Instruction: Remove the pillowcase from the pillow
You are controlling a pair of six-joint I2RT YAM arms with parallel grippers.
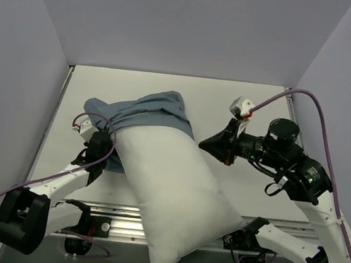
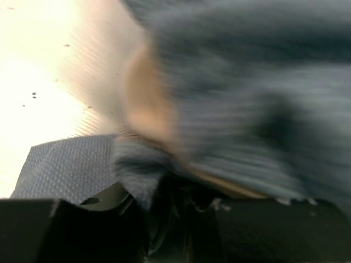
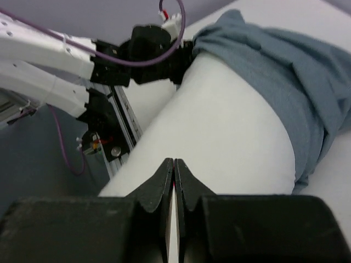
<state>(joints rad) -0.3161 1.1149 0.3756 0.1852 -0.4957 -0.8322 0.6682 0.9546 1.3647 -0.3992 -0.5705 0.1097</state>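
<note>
The white pillow (image 1: 174, 195) lies diagonally, its near corner hanging over the table's front edge. The blue pillowcase (image 1: 149, 109) is bunched over only its far end. My left gripper (image 1: 105, 149) is at the pillow's left side, part open around the pillowcase's edge. The left wrist view is blurred: blue pillowcase fabric (image 2: 247, 98) with beige lining (image 2: 148, 104) runs into my left gripper (image 2: 181, 192). My right gripper (image 1: 203, 143) is shut and empty beside the pillow's right edge. In the right wrist view my right gripper (image 3: 174, 163) sits just over the pillow (image 3: 219, 126), with the pillowcase (image 3: 285, 71) beyond.
White walls close the table on the left, back and right. A metal rail (image 1: 118, 217) with the arm bases runs along the near edge. Purple cables (image 1: 320, 116) loop from both arms.
</note>
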